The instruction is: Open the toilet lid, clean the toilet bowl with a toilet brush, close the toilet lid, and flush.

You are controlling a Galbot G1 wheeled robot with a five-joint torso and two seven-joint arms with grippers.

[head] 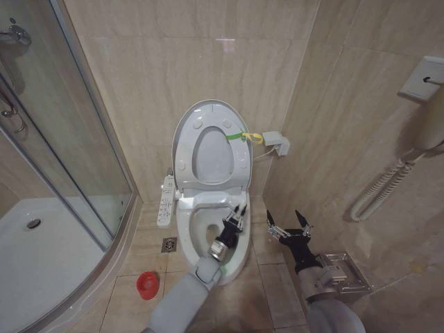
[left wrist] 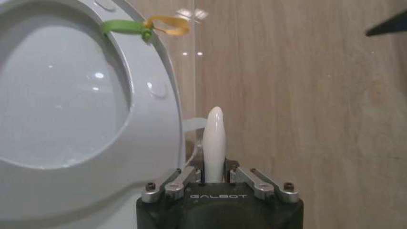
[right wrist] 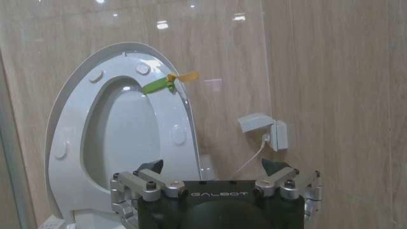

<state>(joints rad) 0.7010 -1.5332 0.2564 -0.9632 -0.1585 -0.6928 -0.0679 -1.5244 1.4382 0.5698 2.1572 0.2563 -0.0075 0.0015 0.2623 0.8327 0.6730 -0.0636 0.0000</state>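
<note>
- The red cup holder [head: 146, 284] stands on the floor, left of the toilet bowl [head: 239, 251].
- The toilet lid [head: 182, 135] stands raised against the wall.
- The left gripper [head: 238, 216] clamps the toilet brush [left wrist: 214, 143] handle over the bowl.
- The right gripper [head: 288, 226] hovers wide open, right of the bowl.

One toilet bowl [head: 208, 229] stands against the wall, with one toilet lid [head: 208, 149] raised upright and one ring-shaped seat [head: 236, 170] raised against it. One toilet brush [left wrist: 214, 143] shows by its white handle. One red cup holder [head: 146, 284] sits on the floor. One long button panel [head: 166, 201] hangs beside the bowl. Two grippers are present: the left gripper [head: 239, 211] and the right gripper [head: 286, 222]. One floor drain [head: 169, 244], one wall socket [head: 276, 143], one green-and-yellow strap [head: 244, 137].
</note>
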